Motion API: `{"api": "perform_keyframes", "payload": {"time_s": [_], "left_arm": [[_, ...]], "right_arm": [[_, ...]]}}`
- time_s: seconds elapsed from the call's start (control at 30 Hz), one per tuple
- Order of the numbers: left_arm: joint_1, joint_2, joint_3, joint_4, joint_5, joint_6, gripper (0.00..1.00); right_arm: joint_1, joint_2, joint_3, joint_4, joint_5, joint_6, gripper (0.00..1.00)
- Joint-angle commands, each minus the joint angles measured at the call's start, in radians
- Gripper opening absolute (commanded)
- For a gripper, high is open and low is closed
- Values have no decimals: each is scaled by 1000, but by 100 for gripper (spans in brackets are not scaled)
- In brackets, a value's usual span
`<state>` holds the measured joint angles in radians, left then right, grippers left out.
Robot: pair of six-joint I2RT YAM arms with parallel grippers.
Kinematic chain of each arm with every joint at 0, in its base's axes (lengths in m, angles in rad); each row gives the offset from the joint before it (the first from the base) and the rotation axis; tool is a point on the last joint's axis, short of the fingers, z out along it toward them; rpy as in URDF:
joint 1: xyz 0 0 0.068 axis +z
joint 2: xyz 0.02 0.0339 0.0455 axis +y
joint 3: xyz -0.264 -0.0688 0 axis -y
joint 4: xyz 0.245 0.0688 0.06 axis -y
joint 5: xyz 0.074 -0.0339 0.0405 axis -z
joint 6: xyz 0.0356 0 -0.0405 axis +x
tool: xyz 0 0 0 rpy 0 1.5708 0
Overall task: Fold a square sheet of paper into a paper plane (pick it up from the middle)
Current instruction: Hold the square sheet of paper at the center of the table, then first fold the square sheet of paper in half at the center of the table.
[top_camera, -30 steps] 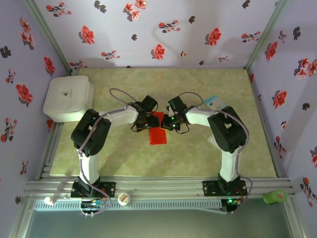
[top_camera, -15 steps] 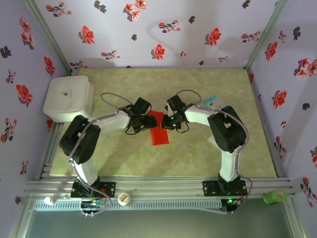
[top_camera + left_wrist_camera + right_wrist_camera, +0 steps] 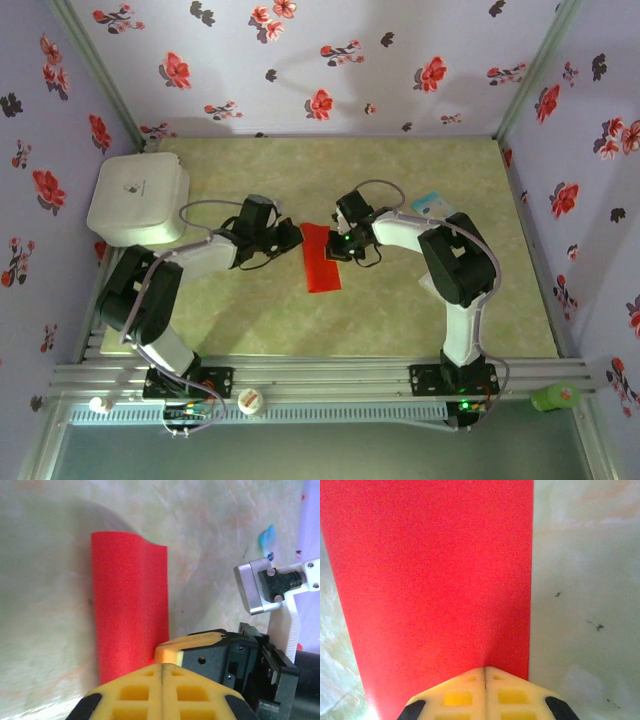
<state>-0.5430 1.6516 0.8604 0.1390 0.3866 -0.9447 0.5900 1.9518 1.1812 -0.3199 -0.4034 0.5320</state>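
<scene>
The square sheet of paper [image 3: 320, 258] is bright red and lies folded into a narrow strip on the table between the two arms. In the left wrist view the paper [image 3: 129, 615] lies curved, with its far edge slightly lifted. My left gripper [image 3: 292, 237] sits just left of the strip, and its jaws [image 3: 163, 666] are shut with nothing showing between them. My right gripper [image 3: 336, 247] is shut too, its tips [image 3: 485, 669] resting on the red paper [image 3: 430, 580] near its right edge. One of the right gripper's yellow fingertips [image 3: 172, 653] touches the strip's edge.
A light-blue-and-white packet [image 3: 432, 205] lies behind the right arm. A white box [image 3: 138, 197] stands at the table's left edge. On the front rail sit a white cap [image 3: 250, 402] and a green object [image 3: 553, 397].
My left arm has drawn back to the left, off the paper, and its gripper has gone from open to shut. The right gripper has stayed on the strip.
</scene>
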Motion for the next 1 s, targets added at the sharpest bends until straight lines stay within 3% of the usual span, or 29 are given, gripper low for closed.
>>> {"api": "perform_keyframes", "payload": {"time_s": [0.0, 0.37, 0.77, 0.97], "left_arm": [[2, 56, -11, 140, 111, -47, 0], [-5, 177, -40, 177, 144, -36, 0], [-5, 206, -68, -25, 9, 104, 0], [-13, 112, -22, -99, 4, 103, 0]], "right_arm": [[-2, 43, -40, -83, 73, 12, 0], [-2, 39, -52, -81, 70, 19, 0], [-2, 33, -72, -75, 75, 29, 0], [-2, 25, -75, -73, 82, 35, 0]]}}
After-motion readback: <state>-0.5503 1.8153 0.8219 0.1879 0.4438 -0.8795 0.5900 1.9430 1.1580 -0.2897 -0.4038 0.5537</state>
